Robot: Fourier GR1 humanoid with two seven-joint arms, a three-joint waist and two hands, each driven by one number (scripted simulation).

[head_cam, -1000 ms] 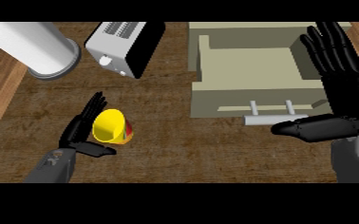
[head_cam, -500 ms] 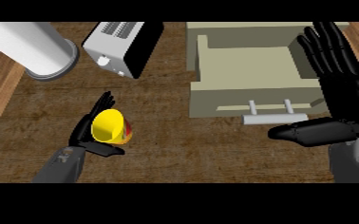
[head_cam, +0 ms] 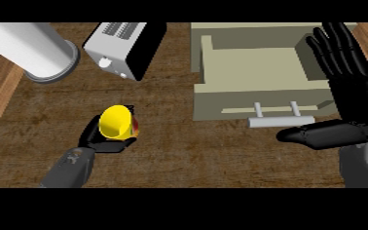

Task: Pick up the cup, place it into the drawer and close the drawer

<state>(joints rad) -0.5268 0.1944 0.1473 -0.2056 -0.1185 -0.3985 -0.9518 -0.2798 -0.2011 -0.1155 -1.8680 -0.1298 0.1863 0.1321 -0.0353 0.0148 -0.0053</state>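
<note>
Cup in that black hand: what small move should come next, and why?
Probably lift it and carry it right, toward the drawer. The left hand curls its fingers round the yellow cup, so it looks held, and the drawer stands open, off to the cup's right.

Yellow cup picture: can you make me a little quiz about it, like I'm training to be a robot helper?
1. True or false: the drawer is open.
2. Fill the gap: the right hand, up at the view's right edge, has its fingers ____ (straight or curled).
3. Pick one: the yellow cup is held by A) the right hand, B) the left hand, C) nothing at all.

Key: 1 true; 2 straight; 3 B.
</note>
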